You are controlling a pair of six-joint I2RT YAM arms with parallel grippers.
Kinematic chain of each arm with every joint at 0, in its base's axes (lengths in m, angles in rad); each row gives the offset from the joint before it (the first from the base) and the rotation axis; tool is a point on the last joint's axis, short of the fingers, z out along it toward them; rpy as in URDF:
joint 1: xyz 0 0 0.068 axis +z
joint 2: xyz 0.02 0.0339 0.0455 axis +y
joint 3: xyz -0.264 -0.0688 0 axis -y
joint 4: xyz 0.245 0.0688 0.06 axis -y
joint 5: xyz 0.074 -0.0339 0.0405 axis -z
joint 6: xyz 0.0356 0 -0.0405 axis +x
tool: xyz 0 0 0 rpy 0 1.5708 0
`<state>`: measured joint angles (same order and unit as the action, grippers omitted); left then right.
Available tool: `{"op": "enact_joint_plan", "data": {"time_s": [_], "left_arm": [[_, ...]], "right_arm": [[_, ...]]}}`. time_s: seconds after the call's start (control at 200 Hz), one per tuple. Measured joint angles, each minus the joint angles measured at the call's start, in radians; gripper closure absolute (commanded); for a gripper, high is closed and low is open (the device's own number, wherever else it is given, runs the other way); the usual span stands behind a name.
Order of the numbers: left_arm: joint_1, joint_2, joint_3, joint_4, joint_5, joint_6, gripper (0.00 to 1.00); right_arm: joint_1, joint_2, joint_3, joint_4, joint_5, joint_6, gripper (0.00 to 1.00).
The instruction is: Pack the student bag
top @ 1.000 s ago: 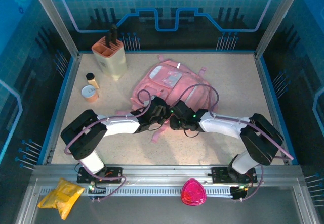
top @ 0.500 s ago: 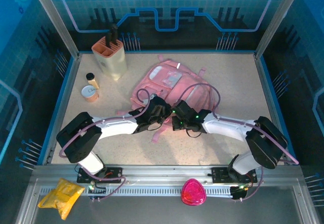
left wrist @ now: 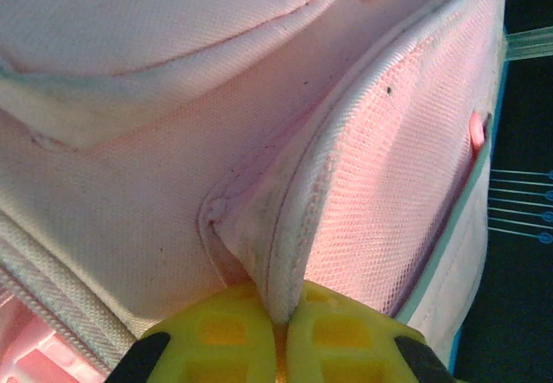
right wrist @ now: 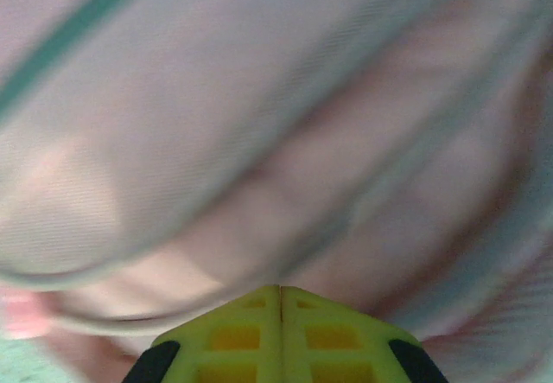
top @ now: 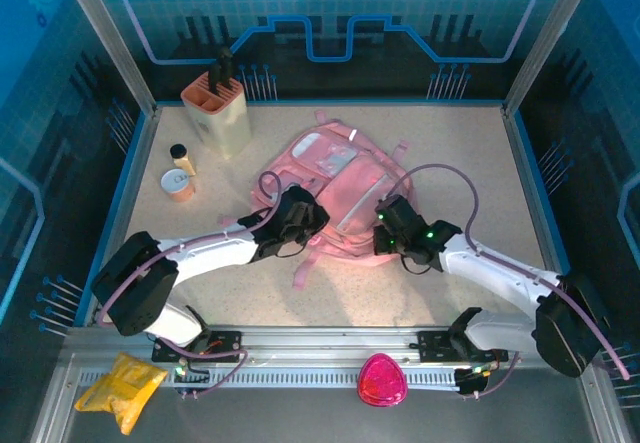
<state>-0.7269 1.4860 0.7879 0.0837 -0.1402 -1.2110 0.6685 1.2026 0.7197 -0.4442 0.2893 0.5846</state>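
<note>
The left gripper [left wrist: 281, 314] is clamped on a raised seam of the student bag [left wrist: 173, 141], where the mesh side pocket [left wrist: 389, 167] meets the pink body. Only a thin fold of fabric sits between its yellow fingers [left wrist: 216, 335]. From above, that gripper [top: 300, 213] is on the near-left part of the bag. The right gripper [right wrist: 279, 292] has its fingers pressed flat together, with blurred pink cloth just beyond the tips. I can't tell whether any of it is caught between them. In the overhead view it [top: 385, 235] sits at the bag's near-right edge.

The bag [top: 340, 168] lies flat in the middle of the table [top: 470, 153], with a strap [top: 303, 271] trailing towards the near side. A beige holder [top: 217, 108] and a small bottle [top: 181, 157] stand well off at the far left.

My worry is the grip. A pull on so narrow a pinch could let the seam slide out. If the right fingers closed on nothing, only one side would lift, and the bag would twist or drag instead of opening. The loose strap might also catch under an arm.
</note>
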Motion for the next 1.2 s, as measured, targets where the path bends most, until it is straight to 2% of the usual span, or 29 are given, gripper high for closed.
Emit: {"op": "enact_joint_plan", "data": {"time_s": [0.135, 0.245, 0.405, 0.48, 0.595, 0.775, 1.116, 1.201], "left_arm": [[0.011, -0.004, 0.0, -0.029, 0.006, 0.04, 1.0], [0.011, -0.004, 0.0, -0.029, 0.01, 0.043, 1.0], [0.011, -0.004, 0.0, -0.026, 0.023, 0.034, 1.0], [0.011, -0.004, 0.0, -0.023, 0.026, 0.02, 1.0], [0.005, 0.006, 0.002, -0.01, 0.026, -0.011, 1.0], [-0.003, 0.021, 0.02, -0.011, 0.022, -0.039, 1.0], [-0.021, 0.021, 0.029, -0.02, -0.021, -0.081, 1.0], [-0.029, 0.021, 0.029, -0.02, -0.032, -0.109, 1.0]], "right_arm": [[-0.016, 0.024, 0.004, -0.006, -0.031, -0.057, 1.0], [0.002, 0.05, 0.023, -0.005, -0.063, -0.085, 0.88], [0.112, 0.054, 0.059, 0.006, -0.082, -0.095, 0.78], [0.141, 0.06, 0.069, 0.02, -0.092, -0.091, 0.7], [0.163, 0.116, 0.107, 0.027, -0.1, -0.09, 0.67], [0.19, 0.203, 0.156, 0.021, -0.093, -0.085, 0.55], [0.219, 0.283, 0.219, -0.028, -0.055, -0.055, 0.56], [0.235, 0.283, 0.221, -0.029, -0.035, -0.033, 0.63]]}}
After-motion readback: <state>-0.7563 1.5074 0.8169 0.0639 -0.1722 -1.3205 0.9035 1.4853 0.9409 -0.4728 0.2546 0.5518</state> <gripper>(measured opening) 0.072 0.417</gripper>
